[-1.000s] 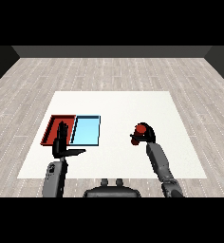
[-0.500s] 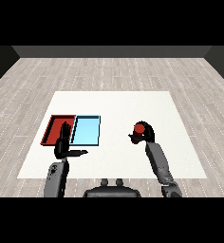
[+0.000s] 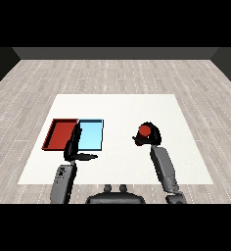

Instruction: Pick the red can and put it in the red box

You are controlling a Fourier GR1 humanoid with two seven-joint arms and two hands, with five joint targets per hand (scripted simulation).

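The red can [image 3: 144, 131] is held upright just above the white table [image 3: 117, 108], right of the middle. My right hand [image 3: 151, 136] is curled round it, with fingers and thumb wrapping its sides, so only the can's top and part of its side show. The red tray [image 3: 57, 135] lies at the left, touching the light blue tray [image 3: 90, 135] on its right. My left hand [image 3: 73, 146] hovers over the near edge where the two trays meet, fingers straight and thumb stuck out to the right, holding nothing.
Grey wooden floor surrounds the table. Bare white tabletop lies between the light blue tray and the can, and along the far side.
My right hand with the red can has shifted slightly left and away from me. The left hand has moved slightly right.
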